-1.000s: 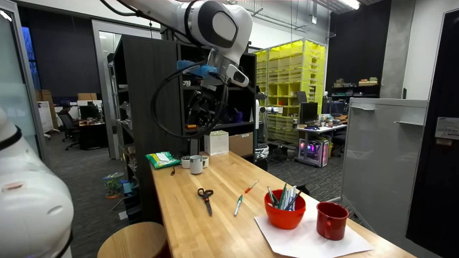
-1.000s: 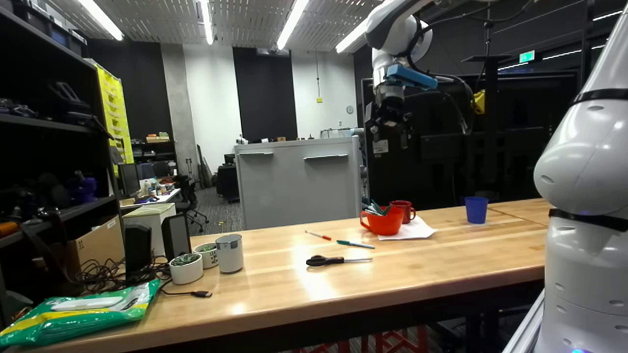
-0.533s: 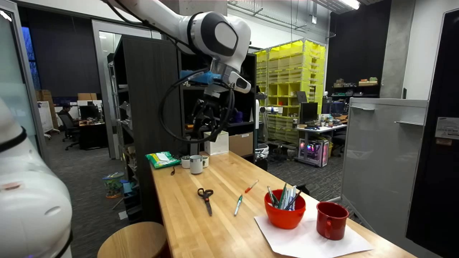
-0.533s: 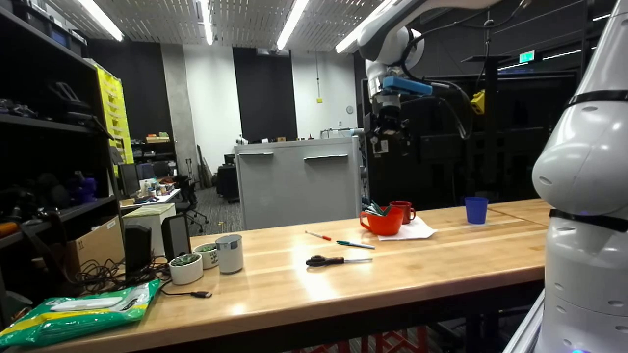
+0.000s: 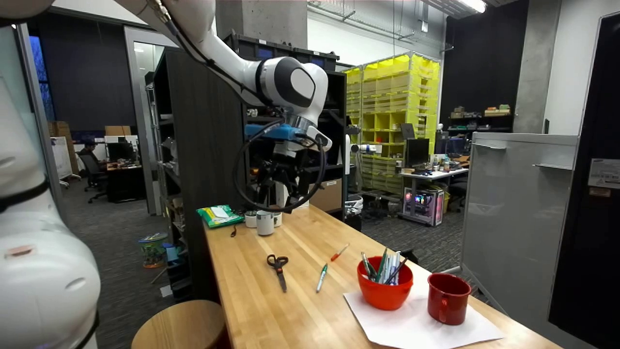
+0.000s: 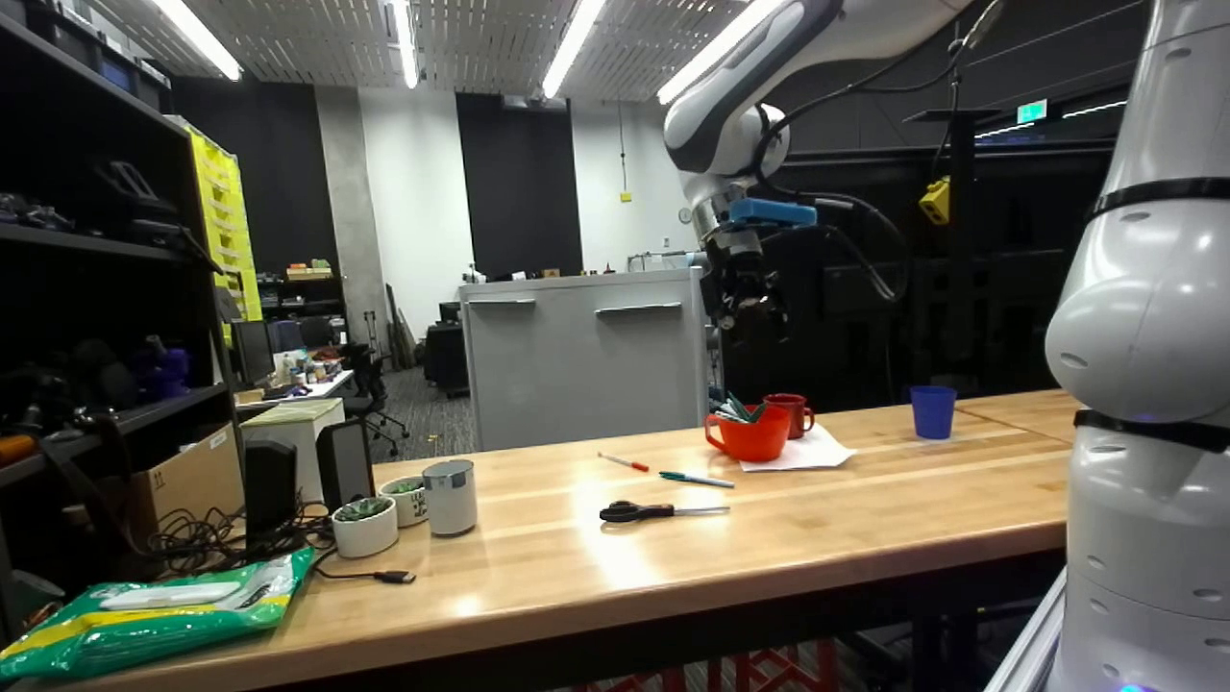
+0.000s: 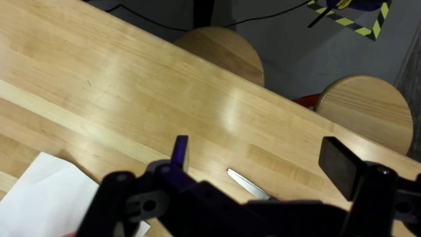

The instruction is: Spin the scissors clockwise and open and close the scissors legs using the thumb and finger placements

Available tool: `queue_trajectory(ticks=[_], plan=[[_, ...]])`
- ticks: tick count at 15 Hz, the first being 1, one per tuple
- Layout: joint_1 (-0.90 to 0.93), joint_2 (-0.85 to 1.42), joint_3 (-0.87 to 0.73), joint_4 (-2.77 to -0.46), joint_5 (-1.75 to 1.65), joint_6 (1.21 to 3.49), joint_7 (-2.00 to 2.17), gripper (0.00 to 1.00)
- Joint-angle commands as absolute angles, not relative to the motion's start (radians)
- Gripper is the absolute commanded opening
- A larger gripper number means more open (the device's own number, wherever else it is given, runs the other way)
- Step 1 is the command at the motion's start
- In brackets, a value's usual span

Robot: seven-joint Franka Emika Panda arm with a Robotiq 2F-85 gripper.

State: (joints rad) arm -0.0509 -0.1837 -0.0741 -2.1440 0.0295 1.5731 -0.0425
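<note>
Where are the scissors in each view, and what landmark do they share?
In an exterior view: scissors, below centre, left of the white paper.
In an exterior view: scissors, below centre, lower left of the paper.
In the wrist view: only the blade, below centre, right of the paper; the rest behind the claw.
Shared landmark: the paper.

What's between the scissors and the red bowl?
The green-capped pen lies between the scissors and the red bowl, in both exterior views. The reddish pen sits off that line.

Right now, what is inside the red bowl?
Several pens stick up out of the red bowl, bunched together; their lower ends and the bowl's bottom are hidden by its wall.
</note>
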Motion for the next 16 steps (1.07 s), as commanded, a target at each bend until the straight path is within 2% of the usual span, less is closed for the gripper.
queue_trajectory(ticks=[1, 16], plan=[[-0.030, -0.155, -0.060, -2.171, 0.074, 1.555, -0.107, 1.00], [0.002, -0.018, 0.004, -2.319, 0.140, 1.634, -0.076, 1.00]])
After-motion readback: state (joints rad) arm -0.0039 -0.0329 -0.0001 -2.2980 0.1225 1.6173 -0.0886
